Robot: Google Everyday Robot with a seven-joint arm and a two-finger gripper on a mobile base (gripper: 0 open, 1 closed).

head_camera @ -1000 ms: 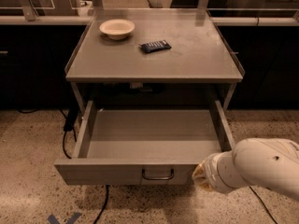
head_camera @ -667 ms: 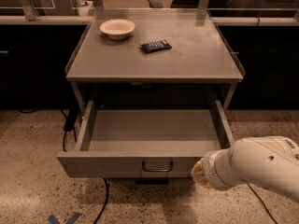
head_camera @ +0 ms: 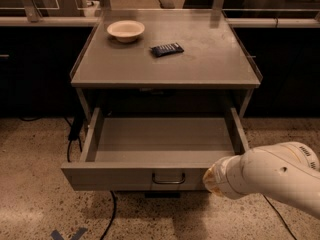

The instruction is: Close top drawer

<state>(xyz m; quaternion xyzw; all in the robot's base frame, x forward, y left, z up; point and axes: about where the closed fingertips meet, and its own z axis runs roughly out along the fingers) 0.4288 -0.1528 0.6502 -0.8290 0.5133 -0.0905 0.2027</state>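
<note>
The top drawer point(head_camera: 115, 176) of the grey metal table stands pulled far out, and its inside looks empty. Its flat front panel faces me, with a small dark wire handle point(head_camera: 168, 178) at centre. My gripper point(head_camera: 209, 178) is at the end of the white arm point(head_camera: 270, 176) that comes in from the lower right. It sits against the front panel, just right of the handle. The arm's wrist hides most of the gripper.
On the table top point(head_camera: 200, 69) stand a white bowl point(head_camera: 125, 30) at the back left and a dark packet point(head_camera: 167, 49) near the middle. Black cables point(head_camera: 74, 131) hang at the table's left leg. Dark counters run behind, and the floor is speckled stone.
The drawer front has moved a little back toward the table, and my arm has followed it inward and to the left.
</note>
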